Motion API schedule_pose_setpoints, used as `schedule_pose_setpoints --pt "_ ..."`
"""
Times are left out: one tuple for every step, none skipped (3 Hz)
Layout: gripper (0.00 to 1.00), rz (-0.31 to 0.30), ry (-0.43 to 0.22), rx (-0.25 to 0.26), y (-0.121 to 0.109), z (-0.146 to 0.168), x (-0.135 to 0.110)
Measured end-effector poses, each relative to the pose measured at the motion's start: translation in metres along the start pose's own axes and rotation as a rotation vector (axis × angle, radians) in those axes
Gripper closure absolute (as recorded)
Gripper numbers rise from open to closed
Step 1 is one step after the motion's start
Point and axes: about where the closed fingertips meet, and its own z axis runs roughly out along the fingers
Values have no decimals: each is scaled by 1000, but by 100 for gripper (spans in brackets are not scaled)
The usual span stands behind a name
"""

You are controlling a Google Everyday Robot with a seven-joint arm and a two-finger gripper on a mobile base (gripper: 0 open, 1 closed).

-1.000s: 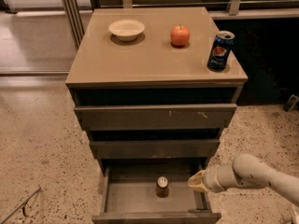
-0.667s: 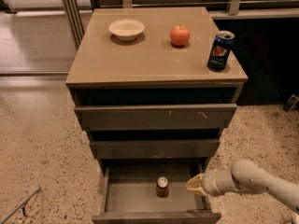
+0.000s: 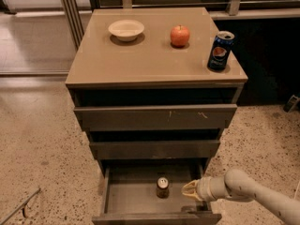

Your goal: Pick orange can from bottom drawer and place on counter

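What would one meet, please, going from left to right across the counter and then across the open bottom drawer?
On the counter: white bowl → red apple → Pepsi can. In the bottom drawer: orange can → gripper, low at the drawer's right side, beside the can.

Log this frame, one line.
stage: pre-grasp | can: upright in open bottom drawer | gripper: in drawer, right of can, apart | counter: bowl, apple, Pepsi

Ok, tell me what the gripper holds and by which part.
Nothing. The gripper is in the bottom drawer, beside the upright orange can, apart from it.
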Motion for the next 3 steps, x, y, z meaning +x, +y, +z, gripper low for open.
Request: schedule_pose_setpoints --pt "100 0 0 0 0 0 0" --pt "84 -36 -4 -5 -1 10 9" --pt "62 -96 -5 -6 -7 27 17"
